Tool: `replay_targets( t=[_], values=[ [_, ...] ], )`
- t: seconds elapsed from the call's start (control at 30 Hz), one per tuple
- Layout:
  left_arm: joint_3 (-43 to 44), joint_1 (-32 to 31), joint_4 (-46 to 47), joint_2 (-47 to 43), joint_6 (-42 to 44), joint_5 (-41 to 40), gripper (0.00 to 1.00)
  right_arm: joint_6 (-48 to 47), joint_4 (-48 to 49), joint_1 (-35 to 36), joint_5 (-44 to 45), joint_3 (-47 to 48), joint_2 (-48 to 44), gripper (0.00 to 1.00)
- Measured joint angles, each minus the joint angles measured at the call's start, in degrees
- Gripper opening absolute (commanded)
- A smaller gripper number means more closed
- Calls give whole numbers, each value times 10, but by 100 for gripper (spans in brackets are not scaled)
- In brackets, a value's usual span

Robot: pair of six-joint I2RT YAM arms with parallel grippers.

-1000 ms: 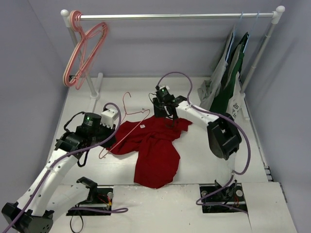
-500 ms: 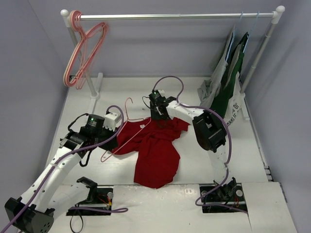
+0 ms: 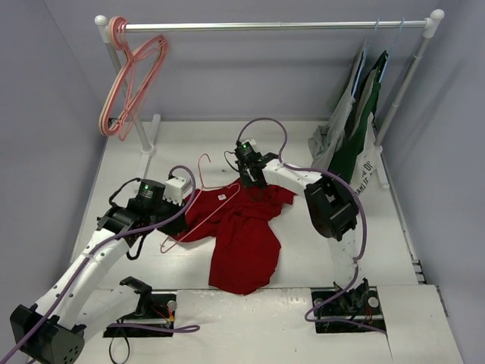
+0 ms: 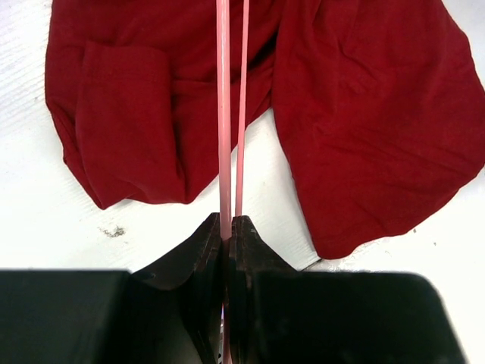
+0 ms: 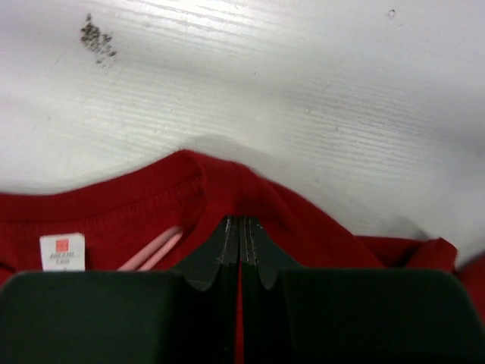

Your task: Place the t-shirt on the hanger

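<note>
The red t-shirt (image 3: 244,231) lies crumpled on the white table, with its collar at the far side. A thin pink hanger (image 3: 204,214) lies slanted across the shirt's left part, its hook toward the back. My left gripper (image 3: 184,208) is shut on the hanger wire (image 4: 224,144) at the shirt's left edge (image 4: 129,114). At the far edge of the shirt, my right gripper (image 3: 253,182) is shut on the collar (image 5: 227,186). Beside it in the right wrist view are the white neck label (image 5: 62,252) and a bit of the hanger (image 5: 151,254) inside the neck opening.
A clothes rail (image 3: 273,25) spans the back. Several pink hangers (image 3: 129,76) hang at its left end. Grey and dark green garments (image 3: 355,129) hang on light blue hangers (image 3: 386,34) at its right end. The rack's upright (image 3: 140,133) stands behind my left arm.
My right gripper has come down on the collar and shut on it. The left arm has carried the hanger slightly right, further into the shirt.
</note>
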Motion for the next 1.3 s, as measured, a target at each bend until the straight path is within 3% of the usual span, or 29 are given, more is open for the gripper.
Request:
replay_targets(
  t=[0.07,0.13,0.23,0.57,0.97,1.3],
  values=[
    [-1,0,3,4,0,-1,0,-15,3,0,-6,-10,-17,1],
    [-1,0,6,10,0,-3,0,-22,4,0,-9,-10,-30,21],
    [-1,0,8,18,-1,-9,0,-26,4,0,-10,-2,-36,32],
    [1,0,-8,15,-8,-53,0,-7,-13,4,2,59,-5,33],
    [3,0,-22,8,-16,-70,0,14,-35,4,16,63,38,32],
    [3,0,-22,8,-18,-69,0,25,-46,15,29,67,39,45]
  ],
)
